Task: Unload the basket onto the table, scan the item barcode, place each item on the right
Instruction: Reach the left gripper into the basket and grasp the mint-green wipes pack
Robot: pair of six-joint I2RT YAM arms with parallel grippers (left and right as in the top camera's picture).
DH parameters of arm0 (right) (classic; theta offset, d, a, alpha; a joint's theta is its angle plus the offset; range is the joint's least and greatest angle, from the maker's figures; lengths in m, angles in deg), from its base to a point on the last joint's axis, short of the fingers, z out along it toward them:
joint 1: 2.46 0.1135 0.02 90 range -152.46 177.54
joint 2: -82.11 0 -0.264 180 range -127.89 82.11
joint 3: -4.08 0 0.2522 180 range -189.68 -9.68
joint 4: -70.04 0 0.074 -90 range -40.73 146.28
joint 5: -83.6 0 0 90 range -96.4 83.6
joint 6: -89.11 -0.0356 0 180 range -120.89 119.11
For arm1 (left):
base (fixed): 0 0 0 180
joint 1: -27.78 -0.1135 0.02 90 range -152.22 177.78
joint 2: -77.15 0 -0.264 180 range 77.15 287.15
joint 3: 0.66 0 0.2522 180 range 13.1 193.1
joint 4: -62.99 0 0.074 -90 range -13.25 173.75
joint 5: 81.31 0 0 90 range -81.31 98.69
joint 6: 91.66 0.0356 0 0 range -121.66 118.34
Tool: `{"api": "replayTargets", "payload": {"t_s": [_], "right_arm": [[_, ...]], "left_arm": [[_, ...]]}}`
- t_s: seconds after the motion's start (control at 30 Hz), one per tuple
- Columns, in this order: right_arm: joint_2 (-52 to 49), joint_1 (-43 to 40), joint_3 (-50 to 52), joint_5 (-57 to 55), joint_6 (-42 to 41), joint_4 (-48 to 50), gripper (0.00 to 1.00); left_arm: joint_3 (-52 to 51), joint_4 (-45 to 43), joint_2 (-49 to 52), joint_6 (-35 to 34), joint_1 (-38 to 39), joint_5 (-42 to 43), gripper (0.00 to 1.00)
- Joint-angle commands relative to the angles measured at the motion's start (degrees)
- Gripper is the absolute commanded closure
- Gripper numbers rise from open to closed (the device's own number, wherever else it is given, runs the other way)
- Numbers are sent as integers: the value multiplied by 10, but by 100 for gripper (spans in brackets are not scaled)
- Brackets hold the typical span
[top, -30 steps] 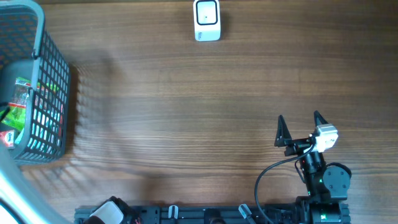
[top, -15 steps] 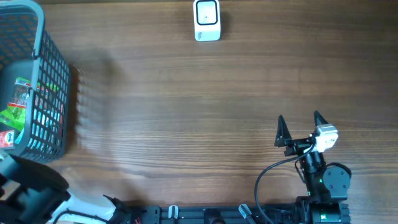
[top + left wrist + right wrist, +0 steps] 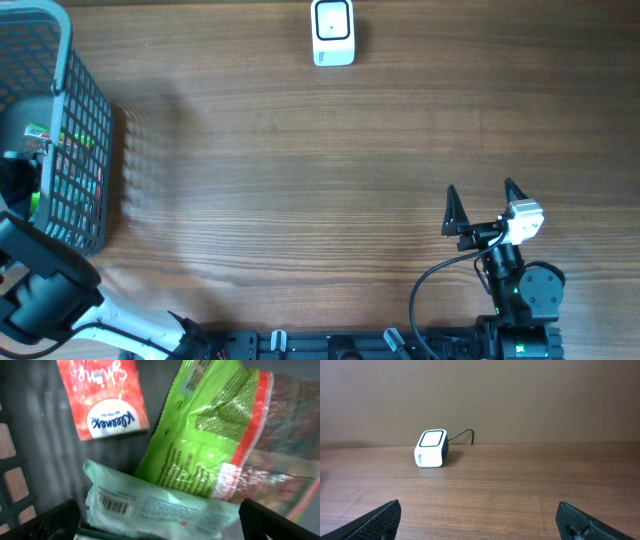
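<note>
Wood-grain table carries everything. At its near edge, toward the right corner, the right gripper stands with jaws spread wide, holding nothing. At the left edge the left gripper hangs over the grey basket, jaws equally wide and empty, above a mint-green packet lying barcode up. A green packet and a red tissue pack lie beside it. The white scanner sits at the far edge, before a plain brown wall.

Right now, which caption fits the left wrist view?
Open left pincer above basket contents: red tissue pack, green bag, pale mint packet showing its barcode.
</note>
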Motion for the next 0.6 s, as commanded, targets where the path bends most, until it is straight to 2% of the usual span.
{"api": "replayTargets", "payload": {"t_s": [0.0, 0.13, 0.47, 0.5, 0.53, 0.57], "right_arm": [[3, -3, 1, 5, 4, 3, 0], [3, -3, 1, 5, 3, 2, 0], [3, -3, 1, 5, 4, 3, 0], [3, -3, 1, 5, 4, 2, 0], [3, -3, 1, 5, 4, 3, 0], [3, -3, 1, 5, 4, 3, 0]], "left_arm": [[-43, -36, 4, -6, -1, 1, 0], [-81, -83, 4, -6, -1, 1, 0], [-116, -106, 6, -5, -1, 23, 0], [-116, -106, 6, -5, -1, 23, 2], [-116, -106, 6, -6, -1, 23, 12], [-116, -106, 6, -6, -1, 23, 27]]}}
